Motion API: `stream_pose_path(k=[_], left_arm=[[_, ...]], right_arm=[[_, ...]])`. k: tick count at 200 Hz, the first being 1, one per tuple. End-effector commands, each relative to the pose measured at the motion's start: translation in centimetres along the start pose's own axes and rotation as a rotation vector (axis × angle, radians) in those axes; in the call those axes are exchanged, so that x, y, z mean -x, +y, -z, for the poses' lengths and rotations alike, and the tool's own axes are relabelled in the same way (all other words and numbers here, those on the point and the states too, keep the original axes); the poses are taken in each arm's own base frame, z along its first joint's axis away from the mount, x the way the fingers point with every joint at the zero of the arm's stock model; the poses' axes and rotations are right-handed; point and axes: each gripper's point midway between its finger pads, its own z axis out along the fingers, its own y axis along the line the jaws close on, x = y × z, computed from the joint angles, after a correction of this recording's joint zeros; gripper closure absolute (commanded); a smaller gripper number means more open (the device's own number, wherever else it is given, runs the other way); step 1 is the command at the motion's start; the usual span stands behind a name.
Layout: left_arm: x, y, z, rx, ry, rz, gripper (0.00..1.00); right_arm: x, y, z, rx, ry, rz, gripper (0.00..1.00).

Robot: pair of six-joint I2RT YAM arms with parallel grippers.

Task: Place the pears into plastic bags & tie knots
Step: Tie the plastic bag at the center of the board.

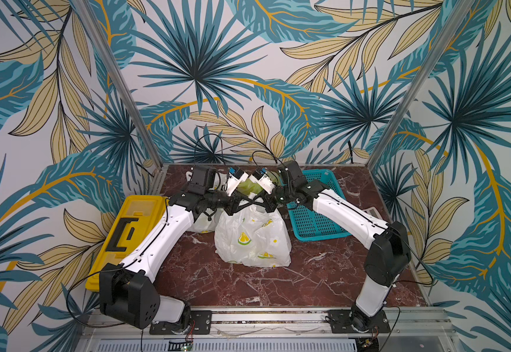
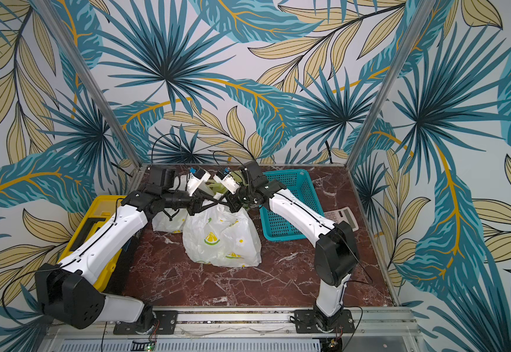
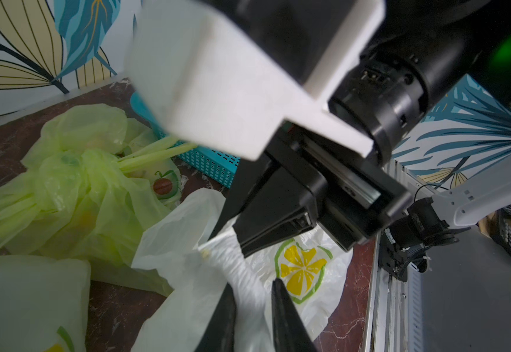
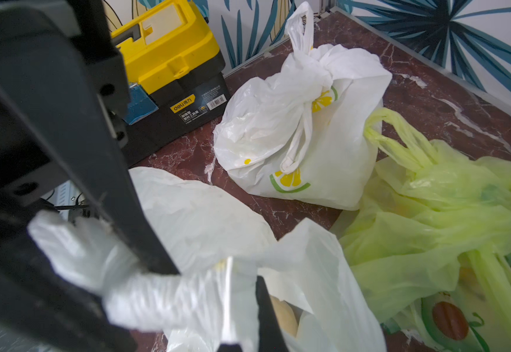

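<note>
With my right tool clamped on the handle of the front white bag on the surface, left tool parted round the same strand, I fear the plastic slipping from that lone grip.

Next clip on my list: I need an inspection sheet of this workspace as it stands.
Surface: red-brown marble tabletop, white-veined.
Job's things: front white bag untied, its twisted handle stretched between the grippers; rear white bag closed with a knot; yellow-green bag looks tied; pears not clearly seen.
Clutter: yellow toolbox, teal basket, calculator.
Grippers: left gripper jaws slightly apart around the handle, grip unclear; right gripper shut on it.
Cables: wrist cables loop above the arms; loose loop beside the left base.
Surroundings: leaf-print walls, aluminium posts.
</note>
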Motion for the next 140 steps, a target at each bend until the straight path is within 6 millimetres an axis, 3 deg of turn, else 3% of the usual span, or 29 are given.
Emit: stream_pose_path(k=[1, 15, 33, 45, 56, 88, 98, 120, 140], left_arm=[[-1.2, -0.3, 0.4, -0.017, 0.004, 0.015, 0.68], [-2.2, -0.1, 0.0, -0.021, 0.018, 0.034, 0.64], [-2.1, -0.5, -0.3, -0.050, -0.010, 0.047, 0.64], [-2.1, -1.4, -0.7, -0.082, -0.009, 0.046, 0.66], [-2.1, -2.6, -0.5, -0.123, -0.013, 0.049, 0.69], [-0.8, -7.3, 0.9, -0.223, -0.059, 0.001, 0.66], [-0.7, -7.9, 1.3, -0.228, -0.065, 0.000, 0.64], [-0.2, -8.1, 3.1, -0.190, -0.108, -0.014, 0.53], [1.2, -7.7, 5.8, -0.135, -0.178, 0.000, 0.49]], right_arm=[[0.7, -0.8, 0.7, -0.060, -0.046, 0.039, 1.00], [0.9, -0.9, 0.7, -0.068, -0.065, 0.047, 1.00], [1.3, -1.4, 0.4, -0.105, -0.088, 0.059, 1.00], [1.7, -1.9, 0.4, -0.152, -0.110, 0.069, 1.00], [3.4, -2.1, 0.9, -0.183, -0.188, 0.086, 1.00], [7.6, 1.1, 3.9, -0.085, -0.506, 0.110, 1.00], [8.5, 2.2, 4.6, -0.031, -0.602, 0.105, 1.00], [8.4, 3.1, 4.2, 0.062, -0.650, 0.070, 1.00], [7.6, 3.3, 3.7, 0.091, -0.668, 0.062, 1.00]])
